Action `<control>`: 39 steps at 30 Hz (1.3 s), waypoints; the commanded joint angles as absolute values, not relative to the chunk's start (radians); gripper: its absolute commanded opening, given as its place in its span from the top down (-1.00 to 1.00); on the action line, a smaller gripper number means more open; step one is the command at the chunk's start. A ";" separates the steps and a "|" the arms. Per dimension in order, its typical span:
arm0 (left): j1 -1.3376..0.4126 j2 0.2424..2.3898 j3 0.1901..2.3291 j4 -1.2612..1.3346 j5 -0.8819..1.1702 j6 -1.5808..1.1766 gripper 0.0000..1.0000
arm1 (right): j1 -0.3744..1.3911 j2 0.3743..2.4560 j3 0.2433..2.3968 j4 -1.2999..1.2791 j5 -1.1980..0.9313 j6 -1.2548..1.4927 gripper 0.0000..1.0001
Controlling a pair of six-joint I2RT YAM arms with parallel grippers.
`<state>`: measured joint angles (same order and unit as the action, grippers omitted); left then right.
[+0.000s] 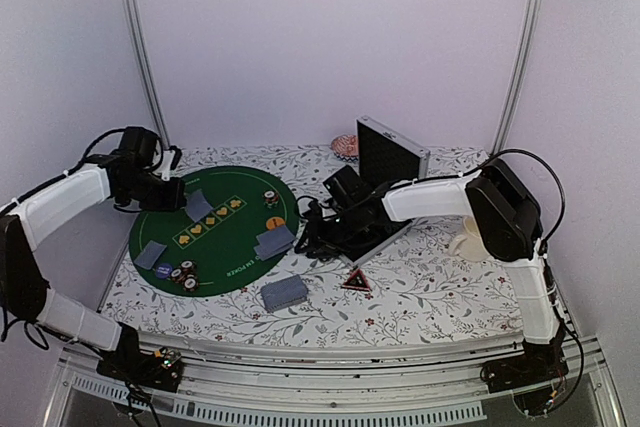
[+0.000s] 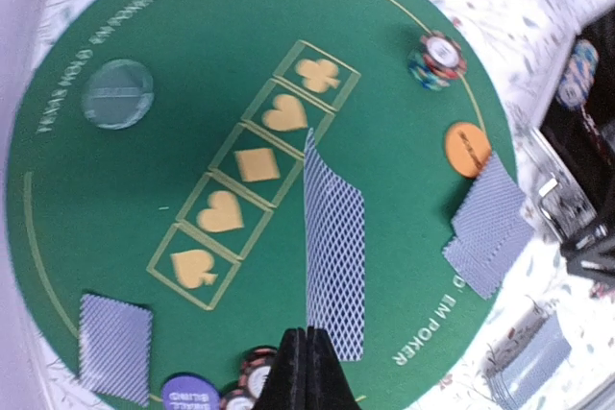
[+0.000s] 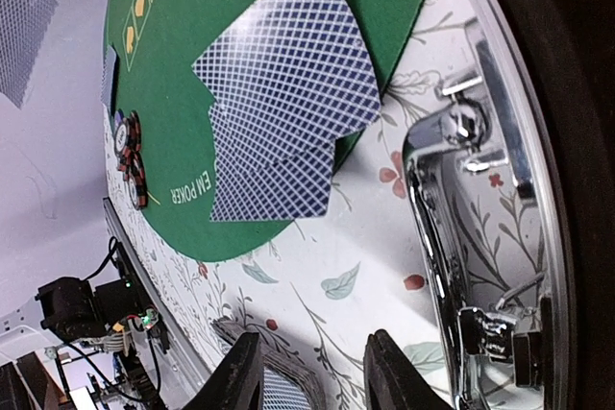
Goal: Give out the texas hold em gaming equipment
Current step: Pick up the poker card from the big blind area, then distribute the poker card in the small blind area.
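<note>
A round green poker mat [image 1: 215, 230] carries the gear. My left gripper [image 2: 307, 338] is shut on one blue-backed playing card [image 2: 334, 247], held above the mat's suit row; in the top view this card [image 1: 198, 205] hangs a little left of the mat's centre. Two overlapping cards [image 3: 283, 132] lie at the mat's right edge beside the orange button [image 2: 468, 149]. A single card [image 2: 115, 348] lies near the left edge. Striped chips [image 2: 437, 58] sit at the far side, more chips [image 1: 183, 275] near the front. My right gripper [image 3: 312, 376] is partly open and holds nothing, above the cloth over the deck [image 1: 284, 293].
The open silver case [image 1: 390, 152] stands at the back right, its chrome edge [image 3: 471, 189] close beside my right fingers. A cream mug [image 1: 468, 242] sits behind the right arm. A red triangle [image 1: 356, 281] lies on the floral cloth. A clear disc [image 2: 117, 93] rests on the mat.
</note>
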<state>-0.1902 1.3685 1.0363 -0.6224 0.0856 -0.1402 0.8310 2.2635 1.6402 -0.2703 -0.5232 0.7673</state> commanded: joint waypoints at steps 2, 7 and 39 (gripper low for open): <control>0.005 1.259 0.974 -0.632 0.117 -0.193 1.00 | 0.834 2.148 1.577 -0.295 -0.542 0.625 0.26; 0.221 1.262 0.931 -0.612 0.243 -0.222 1.00 | 0.833 2.082 1.512 -0.337 -0.531 0.505 0.24; 0.357 1.501 1.007 -0.768 0.174 -0.132 1.00 | 0.828 2.011 1.451 -0.393 -0.564 0.320 0.22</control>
